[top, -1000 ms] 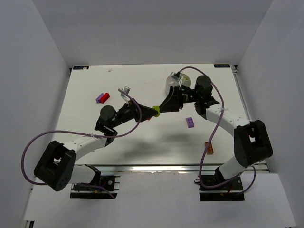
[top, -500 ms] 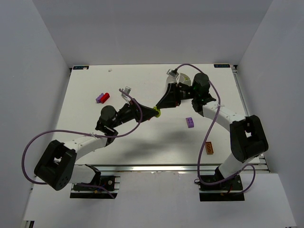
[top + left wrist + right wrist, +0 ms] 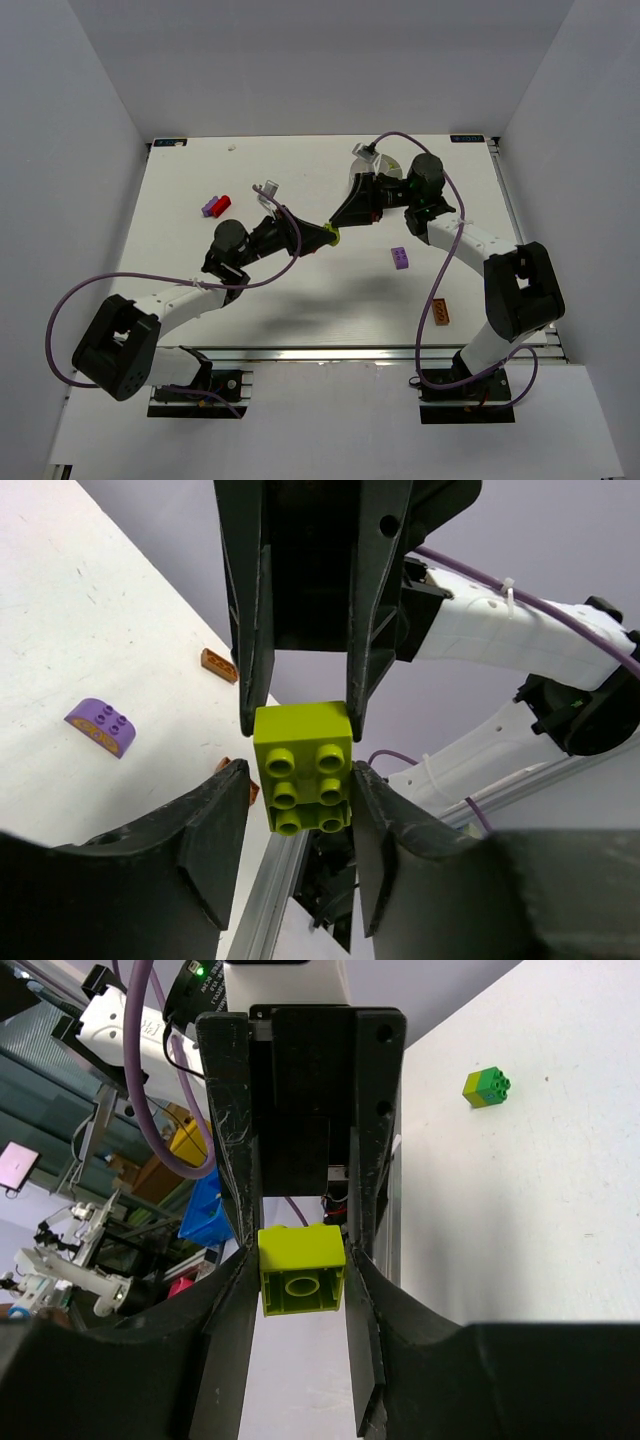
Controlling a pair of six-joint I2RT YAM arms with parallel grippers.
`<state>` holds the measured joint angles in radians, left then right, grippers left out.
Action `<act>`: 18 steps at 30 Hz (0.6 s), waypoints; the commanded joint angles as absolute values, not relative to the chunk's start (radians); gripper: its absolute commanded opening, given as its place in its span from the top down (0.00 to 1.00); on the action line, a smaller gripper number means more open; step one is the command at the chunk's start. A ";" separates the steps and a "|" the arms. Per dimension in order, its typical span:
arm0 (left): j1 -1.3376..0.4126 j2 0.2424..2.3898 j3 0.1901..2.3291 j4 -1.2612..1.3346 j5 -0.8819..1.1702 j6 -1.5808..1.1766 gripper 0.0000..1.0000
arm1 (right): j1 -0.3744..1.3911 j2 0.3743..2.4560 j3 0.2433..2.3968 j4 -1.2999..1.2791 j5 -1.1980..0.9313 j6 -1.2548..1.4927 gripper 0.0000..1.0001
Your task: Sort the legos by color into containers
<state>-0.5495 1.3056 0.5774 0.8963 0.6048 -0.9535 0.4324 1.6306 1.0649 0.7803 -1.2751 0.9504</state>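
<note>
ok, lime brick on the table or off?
Off. The brick hangs mid-air, pinched by the right gripper, the left gripper flanking it; whether left grips, cannot tell.

Dish (image 3: 357,172) largely hidden behind right arm (image 3: 470,250); orange brick (image 3: 253,792) mostly concealed by left finger (image 3: 215,830).

A yellow-green studded plastic brick (image 3: 302,780) is sitting between the black fingers of the left gripper (image 3: 298,776), while straight ahead the right gripper (image 3: 302,718) is pinching its far end.
</note>
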 commanded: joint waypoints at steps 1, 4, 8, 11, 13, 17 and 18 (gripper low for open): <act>-0.554 1.269 0.609 0.833 0.554 -0.907 0.43 | 0.423 1.621 1.081 0.842 -1.319 0.963 1.00; -0.554 1.249 0.604 0.802 0.535 -0.893 0.35 | 0.399 1.624 1.089 0.839 -1.319 0.956 1.00; -0.554 1.210 0.604 0.756 0.508 -0.871 0.30 | 0.356 1.632 1.109 0.801 -1.315 0.916 1.00; -0.552 1.186 0.614 0.706 0.486 -0.847 0.29 | 0.310 1.649 1.126 0.741 -1.308 0.853 1.00; -0.548 1.155 0.626 0.640 0.457 -0.821 0.18 | 0.281 1.655 1.169 0.608 -1.292 0.725 1.00; -0.520 1.089 0.638 0.485 0.394 -0.767 0.14 | 0.184 1.701 1.322 0.220 -1.174 0.386 1.00; -0.512 1.059 0.641 0.448 0.376 -0.758 0.13 | 0.169 1.713 1.398 0.146 -1.136 0.326 1.00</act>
